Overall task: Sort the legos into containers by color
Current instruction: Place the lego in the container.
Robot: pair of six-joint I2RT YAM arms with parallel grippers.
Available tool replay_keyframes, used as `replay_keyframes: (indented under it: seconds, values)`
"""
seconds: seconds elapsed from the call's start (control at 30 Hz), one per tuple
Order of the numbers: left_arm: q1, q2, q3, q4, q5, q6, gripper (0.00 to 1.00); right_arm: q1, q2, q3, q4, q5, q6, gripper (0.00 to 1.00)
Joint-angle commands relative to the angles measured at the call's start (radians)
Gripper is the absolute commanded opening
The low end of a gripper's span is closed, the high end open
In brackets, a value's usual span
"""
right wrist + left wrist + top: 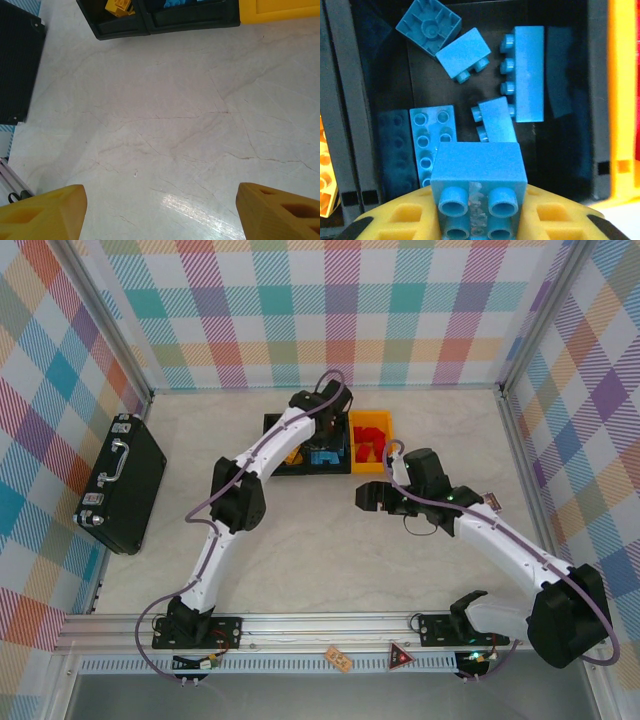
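This looked nearly finished to me. The table (pixel 330 560) had no loose bricks on it that I could spot. The three bins (pixel 310 472) sat in a row toward the far edge, about midway along it. The reds (pixel 370 440) were piled in the yellow bin (pixel 372 469) at the right end. The yellows (pixel 117 6) were in the black left bin (pixel 120 30), and the blues were in the black middle bin (pixel 560 150).

The left gripper (pixel 479 196) hung right over that middle bin with one blue brick (pixel 479 165) pinched between its fingers, jaws only as wide as the brick. I'd guess dropping that one in was about all that was left.

Counts: five blues (pixel 527 72) lying in the bin plus the pinched one, so six. A couple of darker shapes along the walls looked like reflections, but I couldn't say for sure. The reds and yellows were too small and bunched to count, and the arm covered part of the yellows. There was one briefcase (pixel 120 485) by the left edge, not involved.

The right gripper (pixel 160 200) hovered over bare table near the bins, fingers spread wide, holding nothing.
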Motion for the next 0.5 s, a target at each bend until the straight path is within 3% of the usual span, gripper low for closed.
replay_keyframes:
  seconds: [0.0,0.23,0.47]
  values:
    - [0.005,0.014,0.053,-0.045,-0.036,0.0,0.4,-0.01,-0.02,-0.017,0.019,-0.014,0.012,0.78]
    - [-0.003,-0.025,0.058,-0.038,-0.017,0.003,0.61,-0.013,-0.003,-0.008,0.022,-0.017,0.013,0.78]
    - [-0.017,-0.14,-0.018,0.003,-0.007,0.01,0.66,-0.013,-0.004,0.001,0.009,-0.004,0.013,0.79]
